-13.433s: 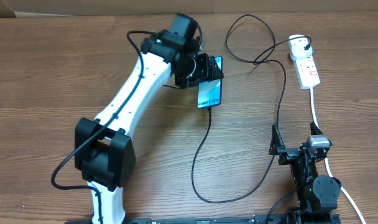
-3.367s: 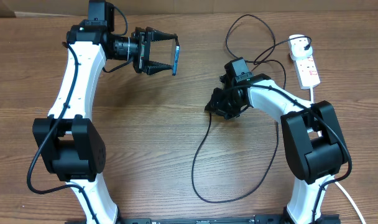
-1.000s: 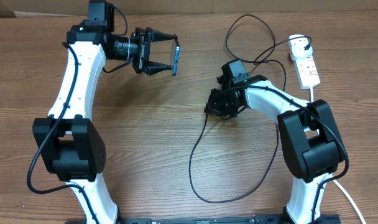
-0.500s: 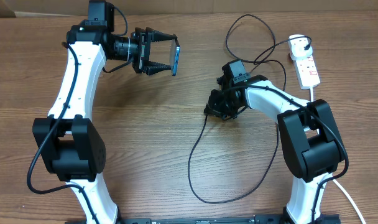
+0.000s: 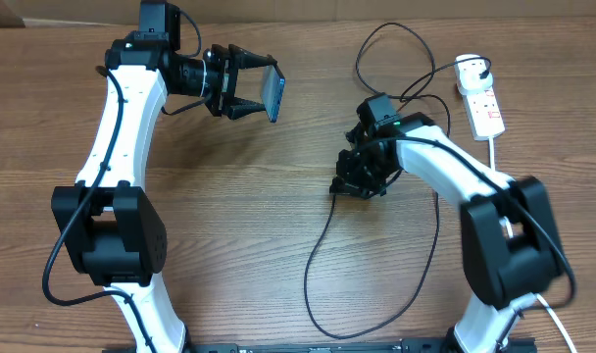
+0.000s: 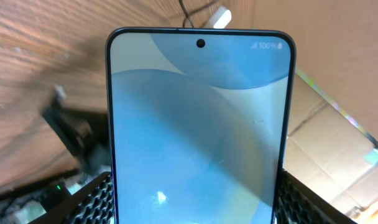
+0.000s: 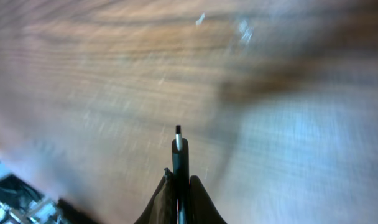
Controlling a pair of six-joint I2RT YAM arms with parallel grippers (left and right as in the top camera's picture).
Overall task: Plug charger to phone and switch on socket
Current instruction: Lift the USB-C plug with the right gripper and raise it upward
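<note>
Hazard: the slim blue-screened smartphone [image 6: 198, 124] is clamped by its edges in the left gripper [image 5: 267, 91], aloft above the brown wooden surface [image 5: 249, 226]. A skewed approach may miss its port or lever it out of the grip. The right gripper [image 7: 178, 190], clenched on the tiny connector tip [image 7: 178, 146] of the long thin black charger cable [image 5: 308, 275], may let the tip twist. Left arm: extended, wrist horizontal. Right arm: folded low at centre. The white power strip [image 5: 482, 106] lies far right, well apart.

right gripper [image 5: 345, 184] shifts back toward its base, dragging charger [image 5: 319, 231] tip and slack along; phone [image 5: 274, 95] tilts slightly, more screen showing.
</note>
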